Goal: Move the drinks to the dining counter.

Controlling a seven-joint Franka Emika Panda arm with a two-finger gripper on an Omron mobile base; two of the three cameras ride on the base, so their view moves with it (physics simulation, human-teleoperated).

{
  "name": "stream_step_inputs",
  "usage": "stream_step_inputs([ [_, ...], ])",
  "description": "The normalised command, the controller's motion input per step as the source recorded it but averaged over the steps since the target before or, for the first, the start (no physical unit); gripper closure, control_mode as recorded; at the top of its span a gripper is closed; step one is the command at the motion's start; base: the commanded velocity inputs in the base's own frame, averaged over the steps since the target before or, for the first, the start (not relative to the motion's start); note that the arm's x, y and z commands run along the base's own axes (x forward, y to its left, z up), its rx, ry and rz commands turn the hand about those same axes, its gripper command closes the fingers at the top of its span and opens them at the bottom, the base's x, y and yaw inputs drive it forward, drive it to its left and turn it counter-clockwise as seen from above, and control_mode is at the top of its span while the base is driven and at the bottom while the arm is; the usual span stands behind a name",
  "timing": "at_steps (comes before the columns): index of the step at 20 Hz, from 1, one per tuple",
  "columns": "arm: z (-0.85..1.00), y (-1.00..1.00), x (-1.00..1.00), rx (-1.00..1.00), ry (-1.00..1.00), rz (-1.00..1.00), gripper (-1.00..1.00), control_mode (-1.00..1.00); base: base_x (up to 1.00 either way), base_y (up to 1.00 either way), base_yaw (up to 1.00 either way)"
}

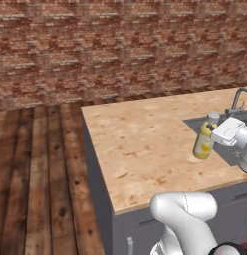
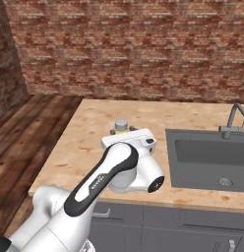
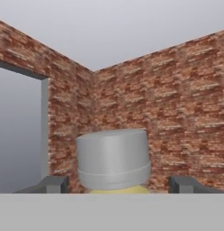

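a plank floor [image 1: 36, 169] lies at the left. the dining counter [image 1: 140, 144] comes next, and the yellow bottle [image 1: 204, 142] stands upright on its wood top just beside the sink [image 2: 212, 157]. the gripper [image 3: 118, 184] straddles the bottle's pale cap [image 3: 114, 158], fingers [image 3: 53, 184] spread wide and apart from it, so nothing is gripped.

One yellow bottle [image 1: 204, 144] with one pale cap [image 3: 114, 158], one wooden counter [image 1: 140, 144], one grey sink [image 2: 212, 157], one faucet [image 2: 234, 118].
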Motion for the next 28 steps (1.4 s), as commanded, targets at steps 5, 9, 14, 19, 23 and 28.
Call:
stream_step_inputs([
  [5,-0.13,0.03,0.08,0.0,0.0,0.0,1.0,-1.0,0.0,0.0,0.0],
  [9,-0.24,0.05,0.15,0.0,0.0,0.0,1.0,-1.0,0.0,0.0,0.0],
  [14,-0.25,0.04,0.16,-0.01,0.0,0.0,1.0,-1.0,0.0,0.0,0.0],
  [19,-0.21,0.02,0.17,-0.04,0.0,0.0,1.0,-1.0,0.0,0.0,0.0],
  [23,-0.25,0.0,0.15,-0.04,0.01,0.0,1.0,-1.0,0.0,0.0,0.0],
  [28,-0.29,0.0,0.18,-0.01,0.03,0.0,1.0,-1.0,0.0,0.0,0.0],
])
